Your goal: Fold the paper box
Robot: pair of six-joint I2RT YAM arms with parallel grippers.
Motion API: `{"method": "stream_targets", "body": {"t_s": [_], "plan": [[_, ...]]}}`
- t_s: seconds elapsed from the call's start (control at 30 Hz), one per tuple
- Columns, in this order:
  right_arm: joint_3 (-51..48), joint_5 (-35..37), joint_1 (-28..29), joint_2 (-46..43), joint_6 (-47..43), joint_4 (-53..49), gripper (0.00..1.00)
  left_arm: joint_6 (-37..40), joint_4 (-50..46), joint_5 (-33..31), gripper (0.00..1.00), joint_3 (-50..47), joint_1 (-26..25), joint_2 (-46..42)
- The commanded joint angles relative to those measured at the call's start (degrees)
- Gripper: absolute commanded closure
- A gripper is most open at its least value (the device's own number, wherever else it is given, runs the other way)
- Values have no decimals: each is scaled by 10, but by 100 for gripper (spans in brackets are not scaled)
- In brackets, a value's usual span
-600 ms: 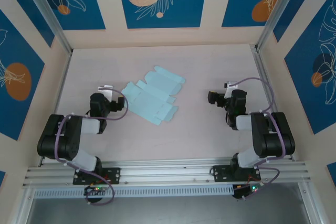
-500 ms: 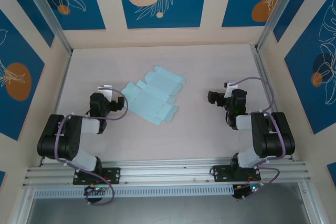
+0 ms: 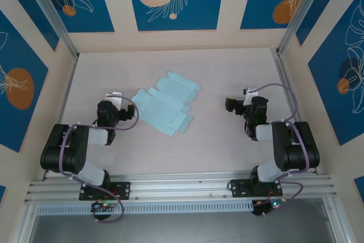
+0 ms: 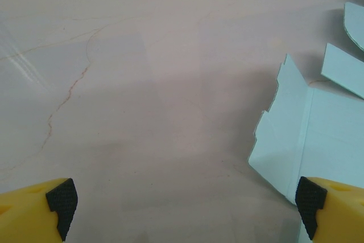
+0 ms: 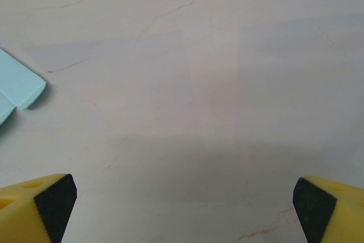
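Between the left hand (image 4: 186, 206) and right hand (image 5: 185, 200), both wide and empty, the flat paper box (image 3: 163, 106), unmoved.

Item one, paper box (image 3: 164, 106): thin pale-blue card, matt and smooth, with crisp die-cut edges and scored creases.

Item two, table (image 3: 216, 140): pale, smooth, matt top with faint hairline veining, which I read as laminate.

Item three, left gripper (image 4: 185, 202) and right gripper (image 5: 185, 203): fingers (image 4: 25, 214) of yellow plastic with a slight satin finish, tipped with dull black pads (image 4: 61, 203) that look rubbery to me.

Item four, rail (image 3: 182, 186) along the table's near edge: bare ribbed aluminium with a brushed sheen.

Item five, arm housings (image 3: 65, 149): black, semi-gloss. I cannot tell whether they are plastic or painted metal.
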Motion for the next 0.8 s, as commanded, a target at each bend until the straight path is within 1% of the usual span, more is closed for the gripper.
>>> {"method": "stream_targets", "body": {"t_s": [0.0,0.13,0.23,0.33,0.4,0.53,0.63,0.73,0.77], "plan": [[14,-7,-3,7,-14,20,1,-5,20,14,0,14,10,5],[14,-7,-3,6,-14,21,0,-6,22,14,0,12,9,5],[13,-7,-3,6,-14,23,0,-12,16,-4,0,11,9,-8],[19,-7,-4,0,-12,6,0,-14,-8,-8,0,9,9,-43],[29,-4,-5,-15,-7,-24,0,-15,-39,-9,0,11,9,-76],[24,7,-11,-56,2,-50,0,-15,-98,-9,0,16,9,-155],[34,28,-11,-112,22,-113,0,-28,-158,-12,0,42,9,-213],[68,57,-11,-168,60,-225,0,-55,-247,-3,0,97,10,-236],[85,72,-10,-187,78,-276,1,-73,-273,0,0,116,9,-236]]}}
